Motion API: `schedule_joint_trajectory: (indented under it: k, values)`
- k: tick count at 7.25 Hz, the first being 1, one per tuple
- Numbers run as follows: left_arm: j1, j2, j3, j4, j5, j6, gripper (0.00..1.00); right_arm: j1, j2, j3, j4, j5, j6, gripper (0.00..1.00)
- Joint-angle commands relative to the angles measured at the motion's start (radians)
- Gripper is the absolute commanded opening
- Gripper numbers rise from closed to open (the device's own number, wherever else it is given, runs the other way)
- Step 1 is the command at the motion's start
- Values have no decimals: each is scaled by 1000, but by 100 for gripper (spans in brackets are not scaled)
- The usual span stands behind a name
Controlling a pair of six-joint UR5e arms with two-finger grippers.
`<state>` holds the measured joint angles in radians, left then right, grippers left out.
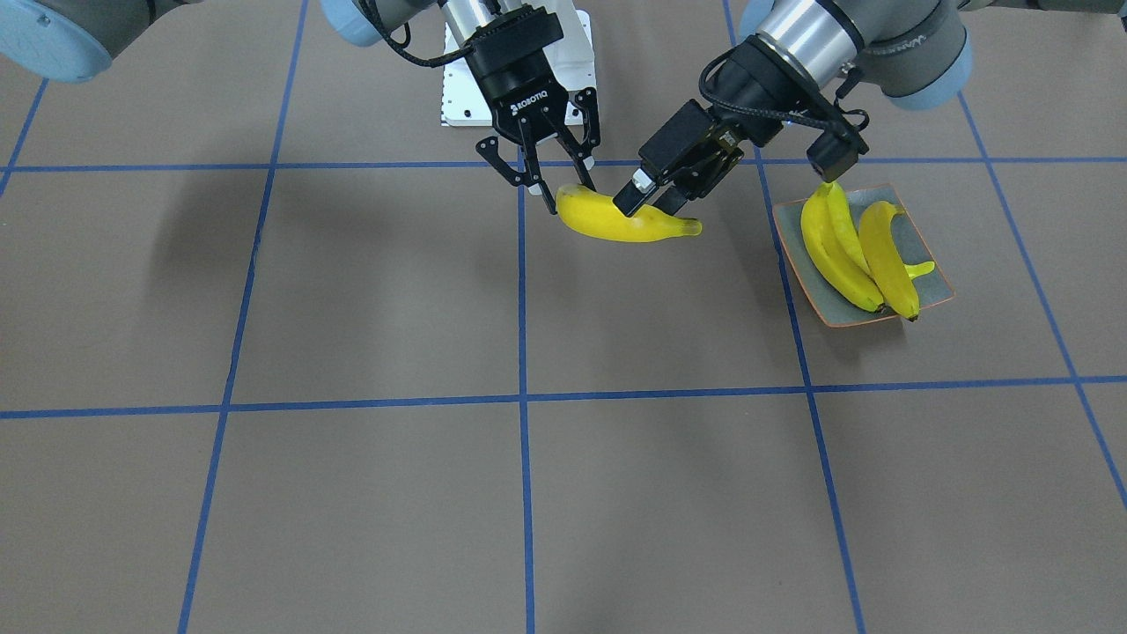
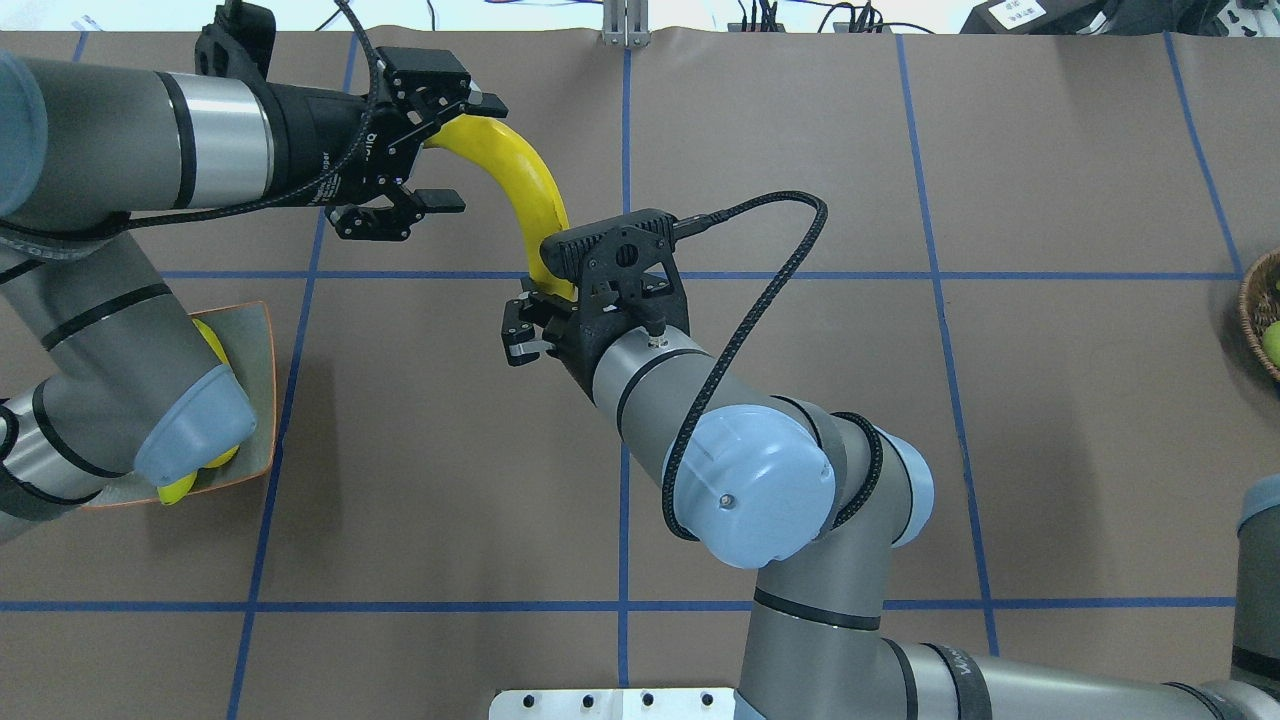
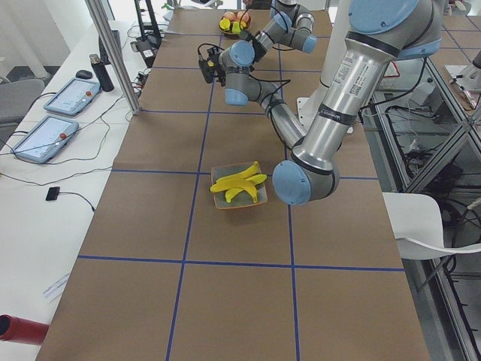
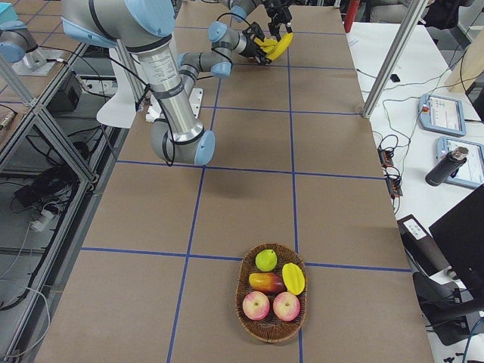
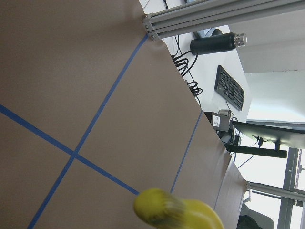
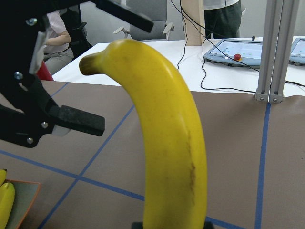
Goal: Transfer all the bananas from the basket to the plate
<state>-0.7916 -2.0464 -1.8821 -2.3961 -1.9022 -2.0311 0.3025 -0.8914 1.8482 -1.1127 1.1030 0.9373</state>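
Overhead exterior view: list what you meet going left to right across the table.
plate → left claw → right claw → basket. The held banana spans both claws, so it is left out of the order.

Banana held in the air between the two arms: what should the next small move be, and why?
Probably the left hand should close on the banana. Its fingers stand open on either side of one end, not gripping, while the right hand holds the other end above the table. The plate with the other bananas lies on the left arm's side.
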Motion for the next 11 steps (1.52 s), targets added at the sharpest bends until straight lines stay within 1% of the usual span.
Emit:
schedule_joint_trajectory:
  k: [1, 3, 4, 5, 6, 7, 8, 9, 10, 11]
  values:
    - [0, -5, 0, 0, 0, -1, 100, -8, 3, 0, -6, -6, 0, 0]
    - [3, -5, 1, -2, 12, 0, 99, -16, 15, 0, -6, -14, 0, 0]
    - [24, -5, 1, -2, 52, 2, 93, -17, 15, 0, -6, -15, 0, 0]
    - [31, -5, 1, -3, 66, 2, 84, -20, 15, 0, -6, -20, 0, 0]
    - [31, -5, 1, -5, 68, 3, 68, -22, 15, 0, -6, -20, 0, 0]
    - [31, -5, 1, -6, 66, 5, 46, -23, 15, 0, -6, -25, -2, 0]
    - [31, -5, 1, -8, 66, 9, 19, -23, 15, 2, -6, -28, -2, 0]
    - [31, -3, 0, -11, 64, 15, 0, -23, 15, 5, -4, -28, -9, 0]
    - [31, -3, -2, -11, 64, 17, 0, -23, 15, 11, -3, -26, -12, 0]
    - [31, -3, -6, -12, 64, 17, 0, -23, 15, 11, -3, -26, -8, 42]
